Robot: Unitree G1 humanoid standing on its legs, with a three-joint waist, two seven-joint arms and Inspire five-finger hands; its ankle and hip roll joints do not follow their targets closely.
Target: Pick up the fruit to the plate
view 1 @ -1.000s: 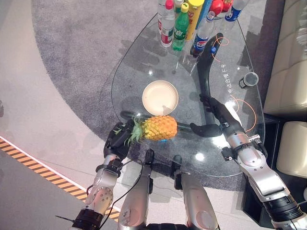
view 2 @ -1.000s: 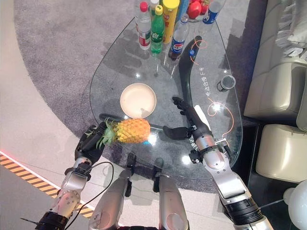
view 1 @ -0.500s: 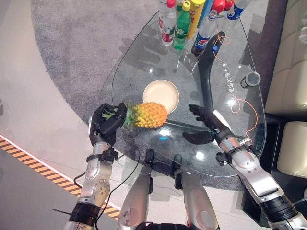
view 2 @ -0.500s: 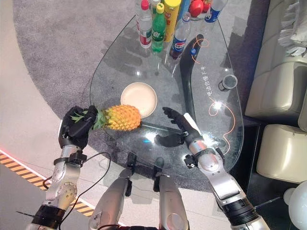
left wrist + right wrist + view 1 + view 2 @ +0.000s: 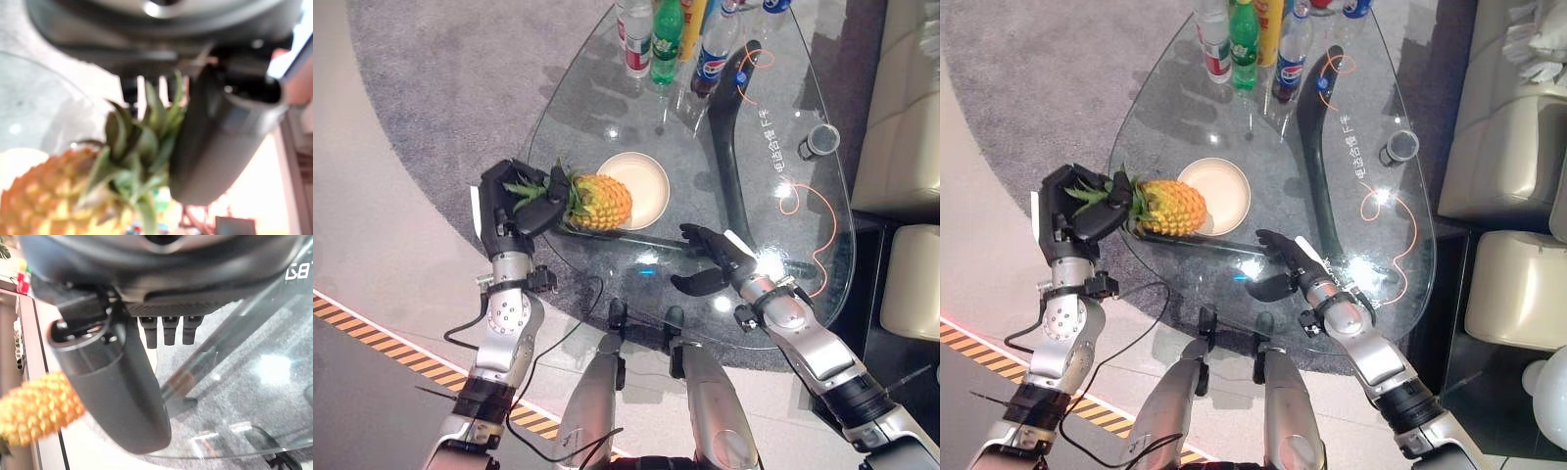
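Lifted since a second ago: yellow, knobbly-skinned pineapple, raised off the glass by its spiky green crown, now lying sideways at the table's left edge, its base just beside or over the rim of the round cream plate. Left hand: dark fingers clenched round the leafy crown. Right hand: fingers straight and spread, empty, hovering above the near edge of the clear, glossy teardrop-shaped glass table. Judgement: carry under way; lowering onto the plate remains. Far edge: upright plastic bottles.
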